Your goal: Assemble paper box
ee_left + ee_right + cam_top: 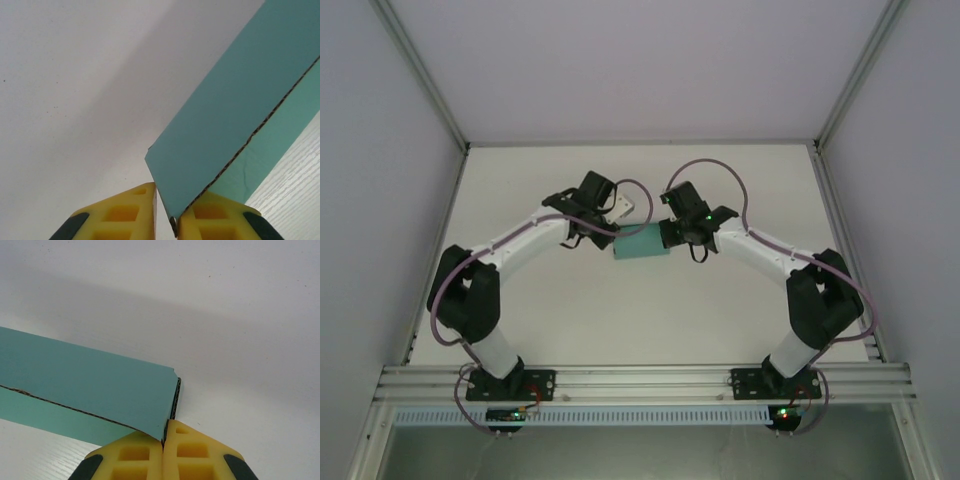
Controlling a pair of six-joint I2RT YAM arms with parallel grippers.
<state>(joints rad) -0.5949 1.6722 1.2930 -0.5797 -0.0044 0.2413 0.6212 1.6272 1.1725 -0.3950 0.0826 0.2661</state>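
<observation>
Teal corrugated-card box, folded flat, hangs above mid-table between my two arms; I judge it light, springy at its creases and easily dented, so best taken by the corners. My right gripper is pressed together on its right corner, while my left gripper closely brackets the left corner, though I cannot tell whether it bites. Wrist views reveal the fluted double edge; the overhead view places the box above the white table.

White arms, black joints, yellow fingers
</observation>
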